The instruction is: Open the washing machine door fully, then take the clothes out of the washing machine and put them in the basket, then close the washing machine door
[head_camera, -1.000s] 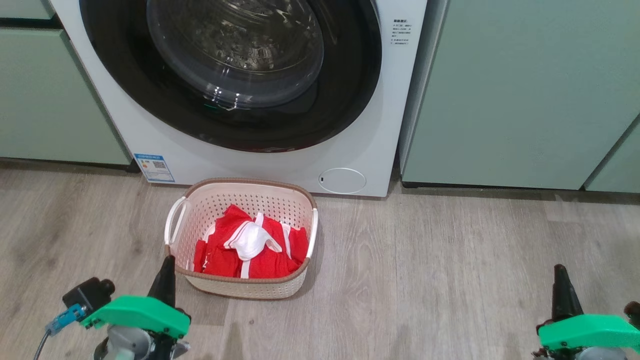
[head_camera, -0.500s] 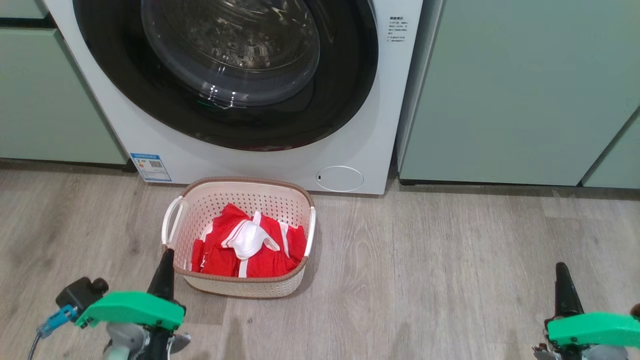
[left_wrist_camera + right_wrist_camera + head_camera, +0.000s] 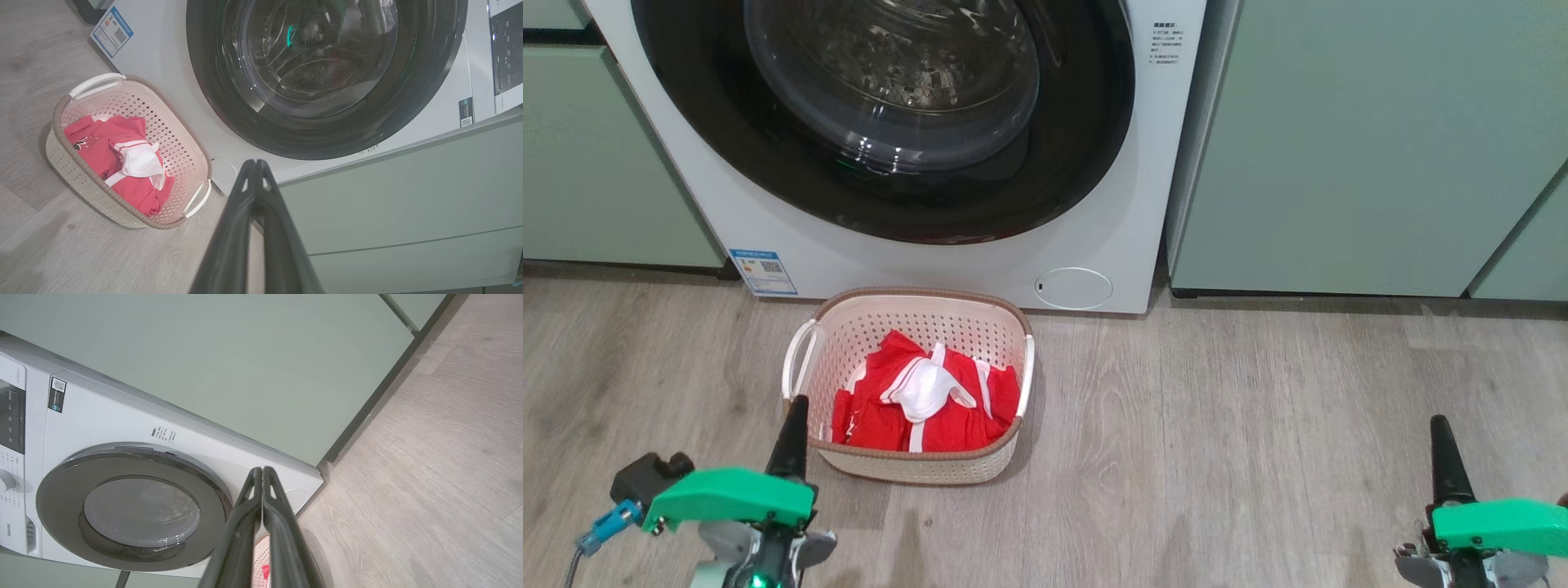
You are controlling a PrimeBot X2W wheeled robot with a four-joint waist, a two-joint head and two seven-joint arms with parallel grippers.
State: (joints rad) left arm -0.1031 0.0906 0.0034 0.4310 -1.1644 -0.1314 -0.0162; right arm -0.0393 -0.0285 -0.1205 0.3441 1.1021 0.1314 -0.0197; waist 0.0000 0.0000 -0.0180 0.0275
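The white washing machine (image 3: 1123, 204) (image 3: 163, 53) (image 3: 106, 412) fills the top of the head view, its black-rimmed glass door (image 3: 890, 106) (image 3: 318, 69) (image 3: 135, 506) lying flat against the front. On the floor before it stands the cream basket (image 3: 907, 465) (image 3: 98, 196) with the red and white clothes (image 3: 923, 404) (image 3: 122, 163) inside. My left gripper (image 3: 792, 408) (image 3: 255, 163) is shut and empty, its tip by the basket's near left corner. Low at the right, my right gripper (image 3: 1439, 425) (image 3: 261, 470) is shut and empty over bare floor.
Pale green cabinets (image 3: 1356, 147) (image 3: 388, 204) (image 3: 212, 355) flank the washer on both sides. Grey wood floor (image 3: 1217, 425) stretches wide to the right of the basket. A blue label (image 3: 762, 271) and a small round hatch (image 3: 1074, 287) mark the washer's lower front.
The whole head view has shifted a little, so the washer and basket sit slightly further left and up. Both grippers stay shut and low.
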